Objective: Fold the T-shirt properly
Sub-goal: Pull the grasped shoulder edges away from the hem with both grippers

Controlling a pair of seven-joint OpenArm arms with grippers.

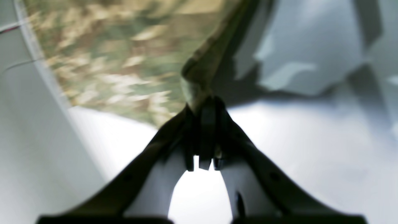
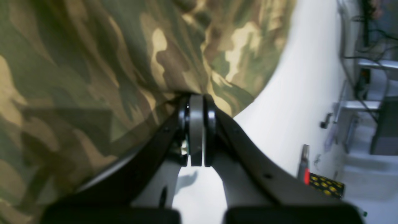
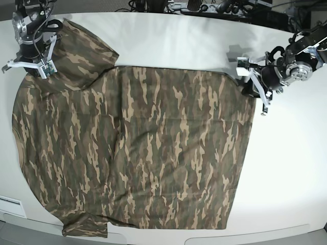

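Observation:
The camouflage T-shirt (image 3: 153, 153) lies spread across the white table, a sleeve folded over at the far left corner. My left gripper (image 3: 251, 86) sits at the shirt's far right corner. In the left wrist view this gripper (image 1: 203, 104) is shut on the T-shirt's edge (image 1: 199, 74), which rises in a pinched ridge. My right gripper (image 3: 43, 67) holds up the far left sleeve area. In the right wrist view it (image 2: 196, 99) is shut, with the T-shirt (image 2: 77, 62) bunched at its tips.
The white table (image 3: 286, 168) extends to the right of the shirt. Cables and equipment (image 3: 214, 7) line the far edge. Beyond the table edge in the right wrist view stand a metal frame (image 2: 357, 109) and a yellow-and-black item (image 2: 325, 185).

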